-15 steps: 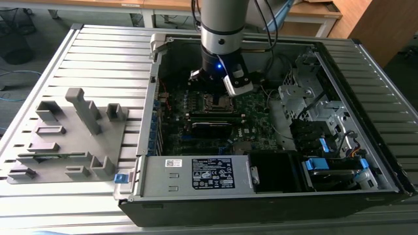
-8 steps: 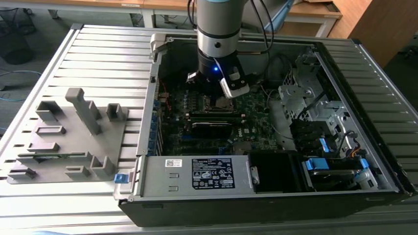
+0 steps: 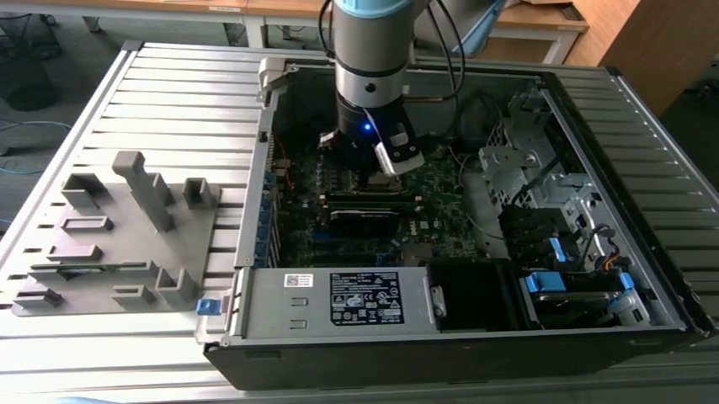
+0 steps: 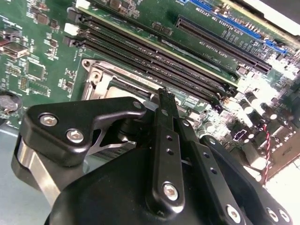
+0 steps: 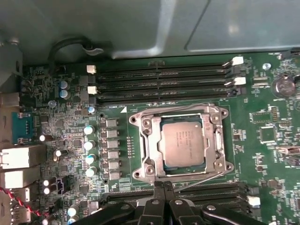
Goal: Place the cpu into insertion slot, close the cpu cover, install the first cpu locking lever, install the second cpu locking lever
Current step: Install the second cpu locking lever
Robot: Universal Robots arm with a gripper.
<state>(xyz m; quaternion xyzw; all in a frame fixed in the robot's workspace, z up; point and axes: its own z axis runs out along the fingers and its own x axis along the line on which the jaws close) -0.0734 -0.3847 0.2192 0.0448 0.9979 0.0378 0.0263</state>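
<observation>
The arm stood low inside the open computer case [image 3: 629, 109], its gripper [image 3: 388, 160] poised over the motherboard [image 3: 439, 189] near the socket area. In the first wrist view the cpu [image 5: 182, 141] lay flat in the insertion slot [image 5: 214, 169], silver-grey top up, squared to the rim. The cpu cover [image 5: 150, 143] appeared folded down around it, the chip showing through its window. Thin wire levers ran along the socket edges: one [image 5: 180, 107] beside the memory slots [image 5: 159, 84], another [image 5: 199, 176] along the opposite side, closest to the gripper. I could not tell whether either was hooked under its catch.

The gripper's fingers [image 5: 164, 199] were drawn together, tips meeting with nothing between them, just clear of the socket's near edge in the first wrist view. In the second wrist view the same closed fingertips [image 4: 165, 101] hung over the socket frame [image 4: 101, 75], close to it; whether they touched was not clear.

Judgement: placement looked done, cover looked closed. Lever locking was unconfirmed and probably the step in hand, given the fingertips sat beside the near lever.

Outside the case, a grey fixture block [image 3: 113, 244] rested on the slatted table [image 3: 168, 84], well apart from the work.
</observation>
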